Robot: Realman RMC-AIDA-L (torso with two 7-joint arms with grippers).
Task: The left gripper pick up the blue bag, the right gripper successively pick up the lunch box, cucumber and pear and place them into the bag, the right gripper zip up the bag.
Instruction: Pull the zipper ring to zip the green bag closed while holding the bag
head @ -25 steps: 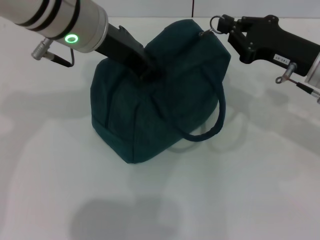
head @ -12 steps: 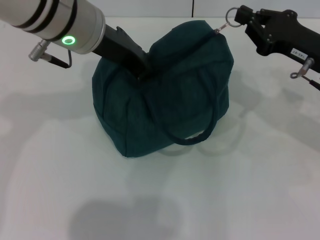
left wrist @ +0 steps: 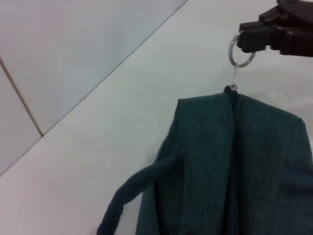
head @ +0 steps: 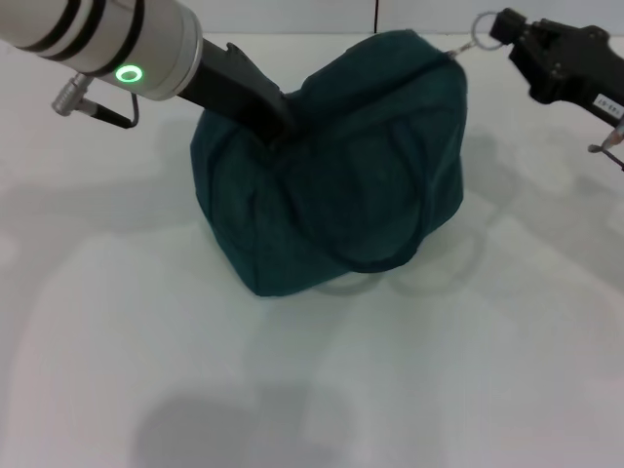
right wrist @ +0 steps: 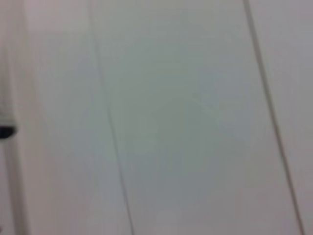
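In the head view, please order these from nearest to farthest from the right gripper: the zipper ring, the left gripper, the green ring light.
1. Zipper ring, held at the right gripper.
2. Left gripper, on the blue bag's left top.
3. Green ring light, farther left, up the arm.

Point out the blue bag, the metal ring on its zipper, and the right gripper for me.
blue bag (head: 331,185): head view, on the front fabric panel.
zipper ring (left wrist: 240,49): left wrist view, on the ring's metal loop.
right gripper (head: 507,27): head view, at the fingertips pinching the ring.
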